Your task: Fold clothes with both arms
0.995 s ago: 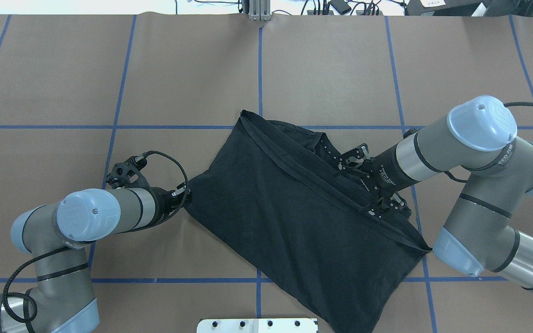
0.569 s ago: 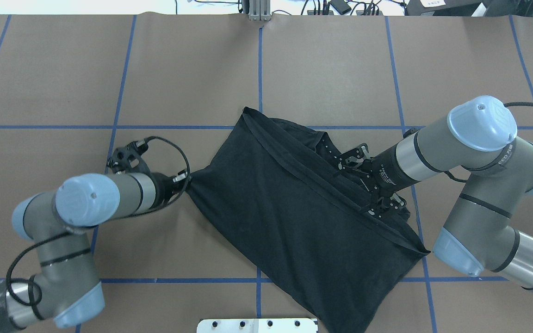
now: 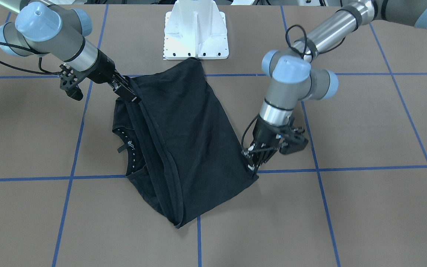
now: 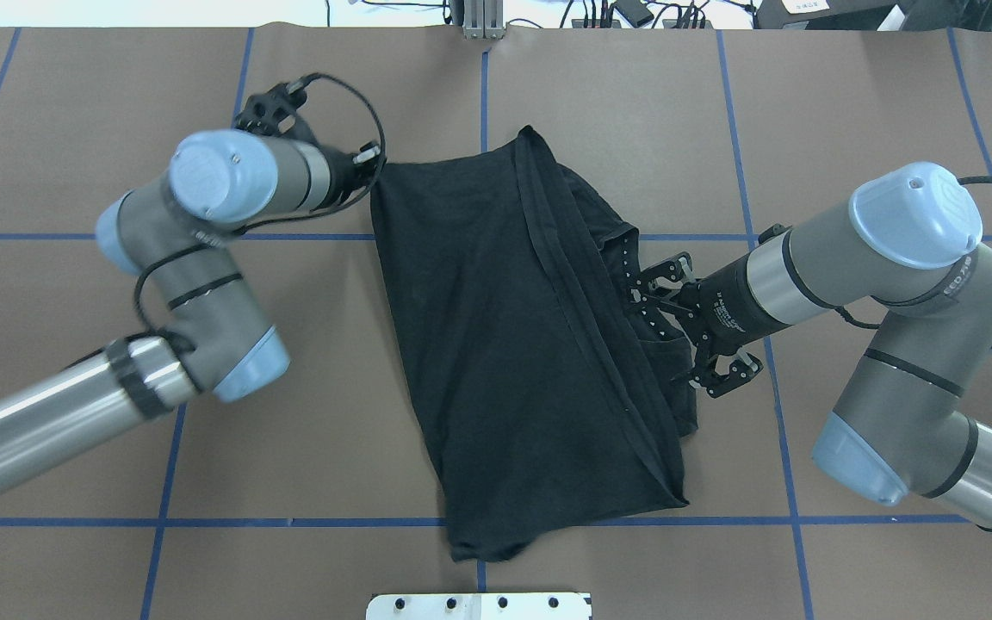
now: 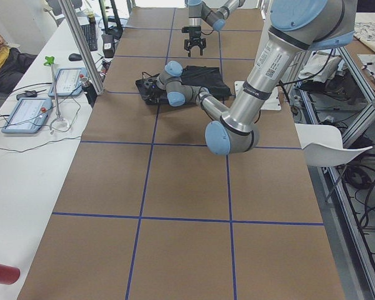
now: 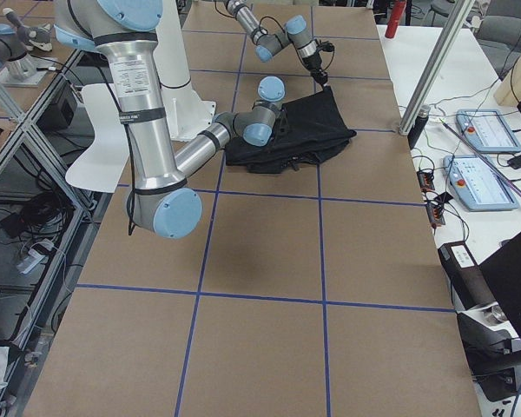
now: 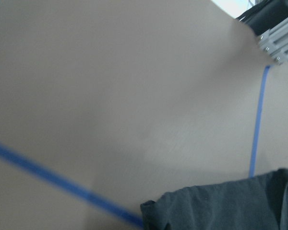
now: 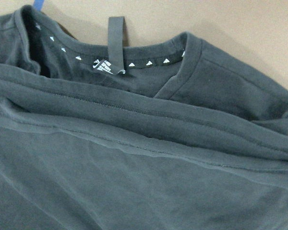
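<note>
I see the black cotton T-shirt (image 4: 505,344) lying folded on the brown paper-covered desk (image 4: 117,430), my left gripper (image 4: 373,168) with jaws clamped on its far corner, my right gripper (image 3: 130,92) open above the doubled hem near the collar.

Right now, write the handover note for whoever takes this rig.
Left pincer: shut on a far corner of the T-shirt.
Right pincer: open above the folded edge near the collar.
T-shirt: mid-table, print hidden.
Done: one fold, hem brought up close to the collar.
Left: lay it down, release, make the remaining folds.
</note>
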Motion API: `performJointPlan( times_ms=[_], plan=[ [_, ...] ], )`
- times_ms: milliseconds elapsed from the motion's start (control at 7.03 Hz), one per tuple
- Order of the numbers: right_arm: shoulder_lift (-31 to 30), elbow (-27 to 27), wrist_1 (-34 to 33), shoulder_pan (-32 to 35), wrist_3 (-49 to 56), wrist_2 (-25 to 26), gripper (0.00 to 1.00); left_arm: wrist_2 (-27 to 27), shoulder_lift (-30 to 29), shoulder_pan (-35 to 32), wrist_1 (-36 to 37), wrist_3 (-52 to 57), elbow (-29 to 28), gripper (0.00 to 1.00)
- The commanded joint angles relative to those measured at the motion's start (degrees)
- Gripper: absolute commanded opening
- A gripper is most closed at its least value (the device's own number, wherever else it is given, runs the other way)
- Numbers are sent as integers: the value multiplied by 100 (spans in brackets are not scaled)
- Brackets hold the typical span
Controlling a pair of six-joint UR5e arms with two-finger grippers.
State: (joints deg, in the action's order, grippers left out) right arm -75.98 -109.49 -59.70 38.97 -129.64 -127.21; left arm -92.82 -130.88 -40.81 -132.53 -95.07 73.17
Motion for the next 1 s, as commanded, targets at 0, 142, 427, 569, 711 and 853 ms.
performJointPlan(
  times_ms=[0, 142, 427, 569, 711, 853],
  plan=[
    [4, -20, 3, 128, 0, 73, 100, -69, -1583, -366, -1130, 59, -2456, 0],
    [47, -2, 3, 137, 0, 152, 100, -61, -1790, -375, -1474, 155, -2892, 1],
    [293, 67, -41, 76, 0, 922, 100, -104, -1827, -585, -1574, 683, -2923, 99],
    [381, 233, -76, -194, 296, 1230, 100, -148, -1775, -673, -1522, 735, -2600, 99],
    [477, 270, -398, -580, 830, 1625, 100, -557, -1496, -683, -1478, 762, -2284, 98],
    [818, 218, -1193, -749, 1418, 1690, 100, -892, -1084, -753, -1443, 771, -1854, 98]
  ],
)
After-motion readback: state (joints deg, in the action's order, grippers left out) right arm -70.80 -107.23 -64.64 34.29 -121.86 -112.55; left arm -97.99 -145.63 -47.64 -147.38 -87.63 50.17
